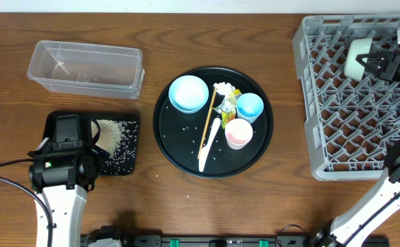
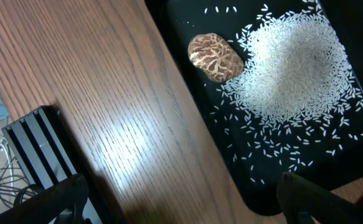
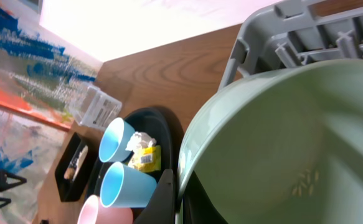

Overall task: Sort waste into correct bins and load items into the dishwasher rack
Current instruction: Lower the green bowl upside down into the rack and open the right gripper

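Presently we are clamping the round mint-white bowl (image 1: 356, 58) — in the right gripper (image 1: 377, 65). The grey plastic lattice rack (image 1: 344, 123) is lying directly beneath.

The tub (image 1: 86, 67) sits far left, and the shallow tray (image 1: 132, 165) in front of it holds rice (image 1: 109, 132) and a food lump (image 2: 215, 57). The round tray (image 1: 175, 137) in the middle carries a small bowl (image 1: 188, 94), 2 cups, the far cup (image 1: 249, 107) and the near cup (image 1: 239, 133), plus tissue (image 1: 224, 89), wrapper (image 1: 227, 104), spoon (image 1: 208, 147) and chopstick (image 1: 208, 120). The rack (image 1: 350, 123) stands right, with a larger bowl (image 1: 357, 58) over its far part
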You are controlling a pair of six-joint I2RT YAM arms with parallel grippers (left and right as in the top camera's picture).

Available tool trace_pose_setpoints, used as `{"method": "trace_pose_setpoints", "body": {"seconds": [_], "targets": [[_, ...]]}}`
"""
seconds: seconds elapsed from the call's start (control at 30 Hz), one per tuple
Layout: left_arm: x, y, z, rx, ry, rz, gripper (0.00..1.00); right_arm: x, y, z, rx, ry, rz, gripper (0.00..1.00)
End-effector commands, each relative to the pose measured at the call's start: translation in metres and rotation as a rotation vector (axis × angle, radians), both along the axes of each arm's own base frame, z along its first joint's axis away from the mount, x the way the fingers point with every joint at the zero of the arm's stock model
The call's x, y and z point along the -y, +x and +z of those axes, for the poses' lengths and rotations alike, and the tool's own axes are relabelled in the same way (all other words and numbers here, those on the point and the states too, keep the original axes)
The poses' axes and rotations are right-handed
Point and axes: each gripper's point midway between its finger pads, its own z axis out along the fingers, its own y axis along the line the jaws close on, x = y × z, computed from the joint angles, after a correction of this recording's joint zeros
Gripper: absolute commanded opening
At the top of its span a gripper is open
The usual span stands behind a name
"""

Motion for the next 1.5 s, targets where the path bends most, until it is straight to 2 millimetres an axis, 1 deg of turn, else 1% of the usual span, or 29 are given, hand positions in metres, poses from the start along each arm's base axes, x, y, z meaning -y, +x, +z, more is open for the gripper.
{"method": "trace_pose_setpoints", "body": {"seconds": [0.0, 0.07, 0.23, 0.37, 0.5, 0.53, 0.6, 0.73, 0.8, 0.9, 1.0, 1.07, 1.13, 1.47], "targets": [[-0.004, 0.001, 0.006, 0.013, 0.021, 0.014, 0.98, 0.010, 0.000, 0.001, -0.037, 0.061, -0.043, 0.01], [-0.004, 0.001, 0.006, 0.013, 0.021, 0.014, 0.98, 0.015, -0.001, 0.000, -0.042, 0.059, -0.055, 0.01], [-0.004, 0.001, 0.006, 0.013, 0.021, 0.014, 0.98, 0.028, -0.006, -0.010, -0.081, 0.046, -0.087, 0.01], [-0.004, 0.001, 0.006, 0.013, 0.021, 0.014, 0.98, 0.030, -0.006, -0.017, -0.100, 0.066, -0.094, 0.01], [-0.004, 0.001, 0.006, 0.013, 0.021, 0.014, 0.98, 0.032, -0.005, -0.027, -0.127, 0.091, -0.098, 0.01], [-0.004, 0.001, 0.006, 0.013, 0.021, 0.014, 0.98, 0.031, -0.005, -0.027, -0.122, 0.107, -0.096, 0.01], [-0.004, 0.001, 0.006, 0.013, 0.021, 0.014, 0.98, 0.027, -0.003, -0.018, -0.089, 0.162, -0.084, 0.01], [-0.004, 0.001, 0.006, 0.013, 0.021, 0.014, 0.98, 0.022, -0.001, 0.013, 0.024, 0.301, -0.050, 0.01], [-0.004, 0.001, 0.006, 0.013, 0.021, 0.014, 0.98, 0.020, -0.001, 0.019, 0.042, 0.328, -0.042, 0.01], [-0.004, 0.001, 0.006, 0.013, 0.021, 0.014, 0.98, 0.019, 0.000, 0.015, 0.030, 0.312, -0.043, 0.01], [-0.004, 0.001, 0.006, 0.013, 0.021, 0.014, 0.98, 0.019, 0.000, 0.000, -0.020, 0.241, -0.054, 0.01], [-0.004, 0.001, 0.006, 0.013, 0.021, 0.014, 0.98, 0.022, -0.001, -0.016, -0.079, 0.169, -0.071, 0.01], [-0.004, 0.001, 0.006, 0.013, 0.021, 0.014, 0.98, 0.024, -0.002, -0.023, -0.114, 0.143, -0.084, 0.01], [-0.004, 0.001, 0.006, 0.013, 0.021, 0.014, 0.98, 0.027, -0.005, -0.029, -0.164, 0.139, -0.105, 0.01]]}}
